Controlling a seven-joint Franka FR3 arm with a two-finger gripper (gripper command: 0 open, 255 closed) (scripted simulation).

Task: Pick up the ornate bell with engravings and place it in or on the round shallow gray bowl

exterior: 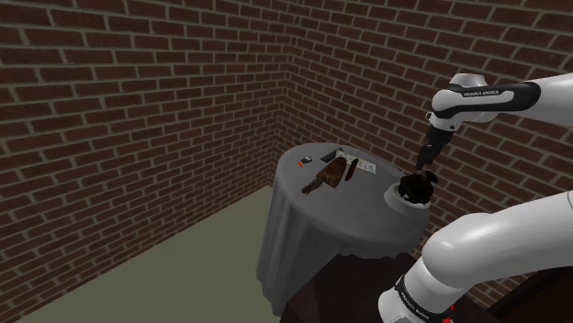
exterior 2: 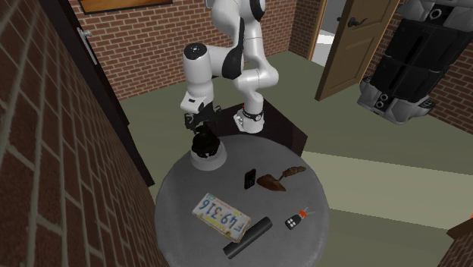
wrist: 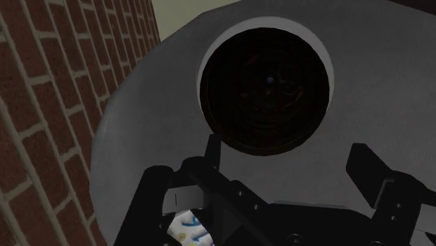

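The bell [exterior 2: 203, 142], drawn dark, nearly black, sits in the round pale bowl [exterior 2: 216, 161] at the edge of the round grey table nearest the arm. My gripper [exterior 2: 201, 121] hangs just above it, clear of the bell. In the shoulder view the bell [exterior: 415, 187] rests in the bowl [exterior: 404, 198] under the gripper [exterior: 424, 167]. Looking down from the wrist, the bell [wrist: 265, 87] is a dark disc ringed by the bowl's light rim [wrist: 204, 66]. The gripper [wrist: 283, 164] is open, and its fingers [wrist: 370, 168] stand apart with nothing between them.
On the grey-draped table [exterior 2: 182, 197] lie a licence plate [exterior 2: 220, 215], a black cylinder [exterior 2: 247, 237], a small key fob [exterior 2: 294, 221], a brown trowel-like tool [exterior 2: 279, 178] and a small black item [exterior 2: 249, 179]. Brick walls [exterior: 138, 110] stand close behind the table. An open door [exterior 2: 356, 45] lies beyond.
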